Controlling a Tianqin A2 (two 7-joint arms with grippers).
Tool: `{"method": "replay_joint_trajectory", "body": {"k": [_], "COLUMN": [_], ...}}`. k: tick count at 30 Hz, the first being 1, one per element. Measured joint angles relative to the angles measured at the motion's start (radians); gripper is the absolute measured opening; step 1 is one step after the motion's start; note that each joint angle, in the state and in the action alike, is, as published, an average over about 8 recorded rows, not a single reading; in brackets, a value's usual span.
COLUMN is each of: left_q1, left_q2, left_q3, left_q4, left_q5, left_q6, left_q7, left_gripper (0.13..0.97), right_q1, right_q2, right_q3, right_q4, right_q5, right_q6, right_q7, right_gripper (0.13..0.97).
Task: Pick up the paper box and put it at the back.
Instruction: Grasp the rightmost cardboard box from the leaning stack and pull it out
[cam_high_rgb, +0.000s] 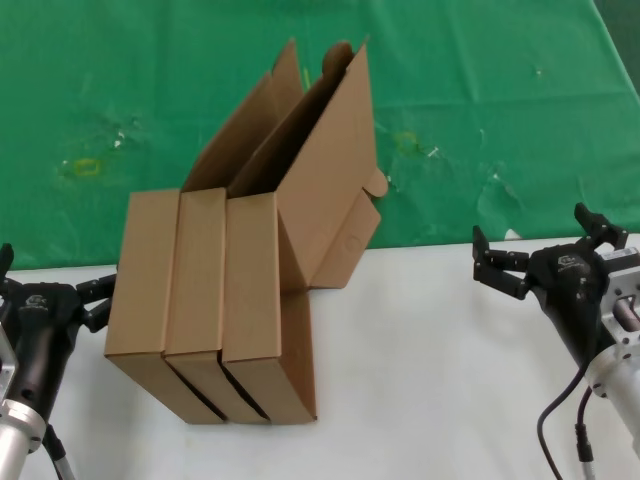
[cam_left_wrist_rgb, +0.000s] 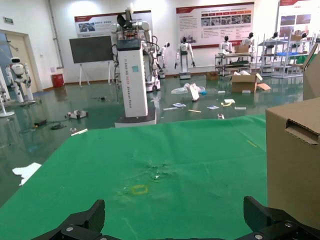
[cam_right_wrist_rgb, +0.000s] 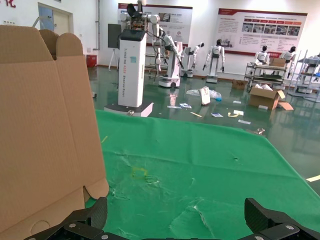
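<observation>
Paper box (cam_high_rgb: 255, 300) stands rightmost of three cardboard mailers on my white table (cam_high_rgb: 430, 380), lid raised over the green cloth (cam_high_rgb: 480, 90). My left gripper (cam_high_rgb: 60, 300) and right gripper (cam_high_rgb: 545, 250) wait wide apart, holding nothing.

Left gripper (cam_high_rgb: 50, 290) half cropped

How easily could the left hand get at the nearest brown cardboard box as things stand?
Probably easily: the left hand, open, sits right beside the leftmost brown cardboard box with nothing between them.
</observation>
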Motion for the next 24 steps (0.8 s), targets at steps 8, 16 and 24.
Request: {"method": "replay_joint_trajectory", "body": {"k": [8, 16, 24], "left_q1": [0.0, 0.0, 0.0], "left_q2": [0.0, 0.0, 0.0], "left_q3": [0.0, 0.0, 0.0], "left_q4": [0.0, 0.0, 0.0], "left_q5": [0.0, 0.0, 0.0], "left_q6": [0.0, 0.0, 0.0], "left_q7": [0.0, 0.0, 0.0], "left_gripper": [0.966, 0.965, 0.959], "right_q1": [0.0, 0.0, 0.0], "right_q2": [0.0, 0.0, 0.0], "right_q3": [0.0, 0.0, 0.0], "right_q4": [0.0, 0.0, 0.0], "right_q5": [0.0, 0.0, 0.0], "right_q6": [0.0, 0.0, 0.0], "right_q7": [0.0, 0.0, 0.0], "right_gripper": [0.966, 0.966, 0.966]}}
